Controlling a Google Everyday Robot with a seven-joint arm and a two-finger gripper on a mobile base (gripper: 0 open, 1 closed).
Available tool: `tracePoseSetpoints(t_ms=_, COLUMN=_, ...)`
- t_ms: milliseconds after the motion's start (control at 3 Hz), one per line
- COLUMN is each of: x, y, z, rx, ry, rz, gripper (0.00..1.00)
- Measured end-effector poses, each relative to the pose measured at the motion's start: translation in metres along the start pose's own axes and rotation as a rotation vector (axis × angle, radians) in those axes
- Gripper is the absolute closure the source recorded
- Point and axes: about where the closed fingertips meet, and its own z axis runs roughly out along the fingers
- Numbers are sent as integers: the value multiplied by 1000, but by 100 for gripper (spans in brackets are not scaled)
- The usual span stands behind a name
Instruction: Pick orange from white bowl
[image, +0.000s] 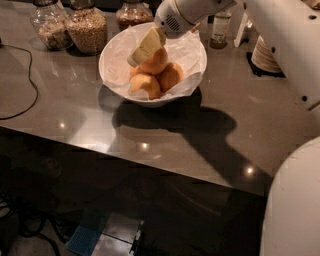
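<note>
- orange peel, smooth and deep coloured: the orange we take as the target sits on top of the pile inside the white bowl, upper middle of the frame.
- other oranges lie under it, one to its lower right and one lower left, both touching it. crinkled white paper lines the bowl around them.
- gripper reaches down from the upper right of the frame and lies against the upper-left face of the top orange. we cannot tell whether it is clamped on the fruit or open.
- handling, our judgement: firm and fairly heavy for a small thing. it is round, so it can roll or squirt out of a parallel grip. the peel looks a bit slick but should not crush under moderate force.
- best hold, we think: across the widest middle, on opposite sides. near the top cap it would slip.
- risk as we see it: a lift may nudge the neighbours or drag the paper liner along.
- around: grey counter under the bowl, jars at upper left just beside the bowl, stacked dishes at the right, apart from the bowl.
</note>
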Motion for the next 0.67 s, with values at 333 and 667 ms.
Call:
tracePoseSetpoints(t_ms=333, x=6, y=-7, z=15, rx=-36, ry=-30, rz=30, gripper=0)
tracePoseSetpoints(t_ms=667, x=36, y=2, z=27, rx=-74, ry=-28, rz=85, gripper=0)
